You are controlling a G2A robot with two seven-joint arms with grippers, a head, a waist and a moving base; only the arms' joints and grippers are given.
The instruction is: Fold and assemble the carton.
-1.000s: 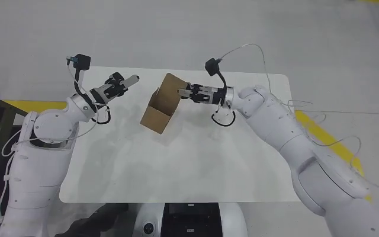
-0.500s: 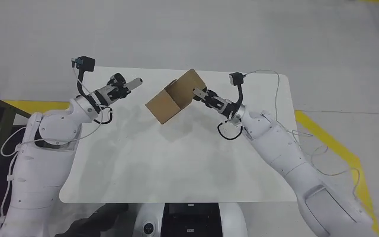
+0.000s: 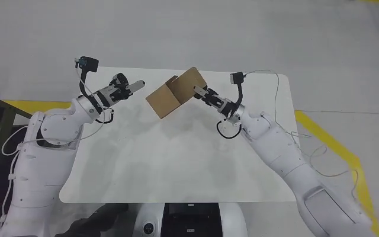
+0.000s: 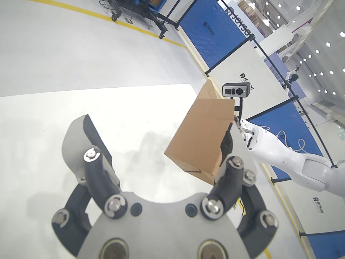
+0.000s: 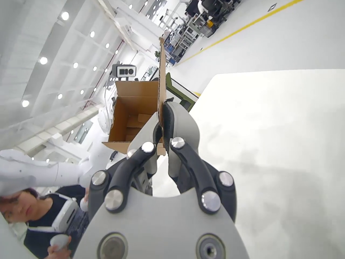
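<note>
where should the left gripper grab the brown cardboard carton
Probably the thin rim of the brown cardboard carton opposite the wall the right gripper pinches, coming from the side of the open left gripper; its broad faces give little to pinch.

A brown carton [image 3: 176,97] sat tilted in the upper middle of the frame, above the white desk [image 3: 177,169]. The right pincer [image 3: 199,92] gripped its right-hand edge, with that arm stretching down to the lower right corner. The left pincer [image 3: 140,84] was near the carton's left side, apart from it, at the desk's upper left. Yellow floor lines [image 3: 23,105] showed at both side edges.
</note>
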